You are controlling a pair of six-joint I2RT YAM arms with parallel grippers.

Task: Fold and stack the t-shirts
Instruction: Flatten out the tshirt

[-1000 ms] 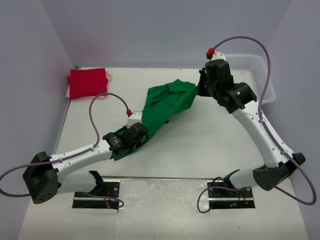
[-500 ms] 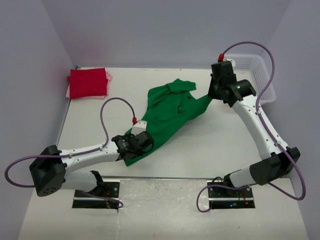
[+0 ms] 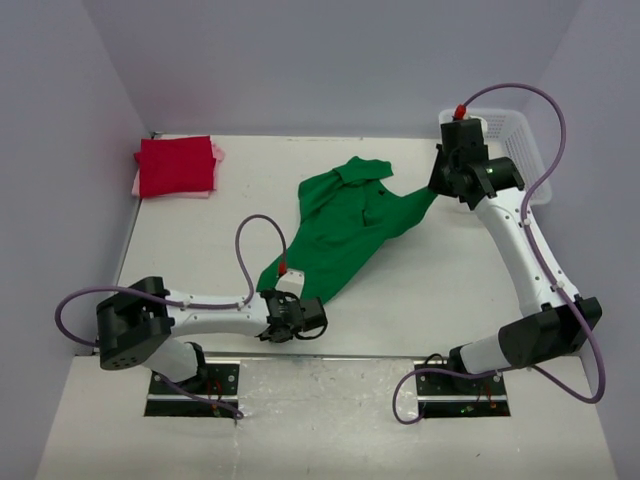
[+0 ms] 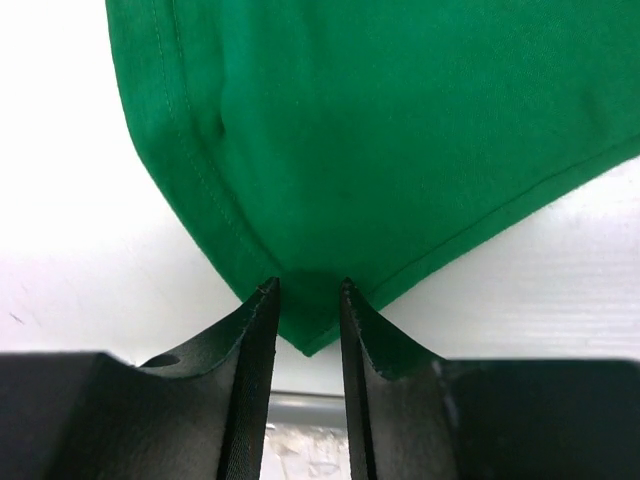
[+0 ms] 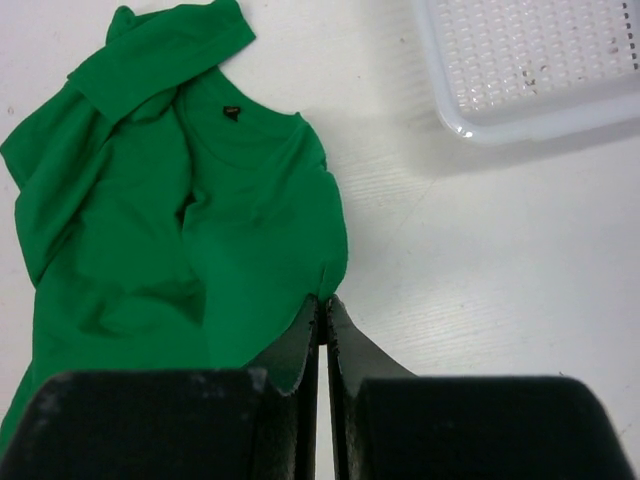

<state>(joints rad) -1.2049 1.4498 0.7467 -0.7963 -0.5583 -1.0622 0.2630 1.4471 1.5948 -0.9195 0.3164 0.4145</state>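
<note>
Left end effector [image 4: 305, 290] retreated, narrowly parted around green t-shirt [image 4: 400, 130]; right end effector [image 5: 323, 300] pinches it.

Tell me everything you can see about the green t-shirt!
The bright green cloth t-shirt looks soft and rumpled, with short sleeves, a small dark label inside its round neck and a stitched hem. It lies spread slantwise on the white table, with one sleeve folded over at the far end. The right gripper, jaws shut, pinches one side edge. The left gripper has its jaws slightly apart around the near bottom corner.
</note>
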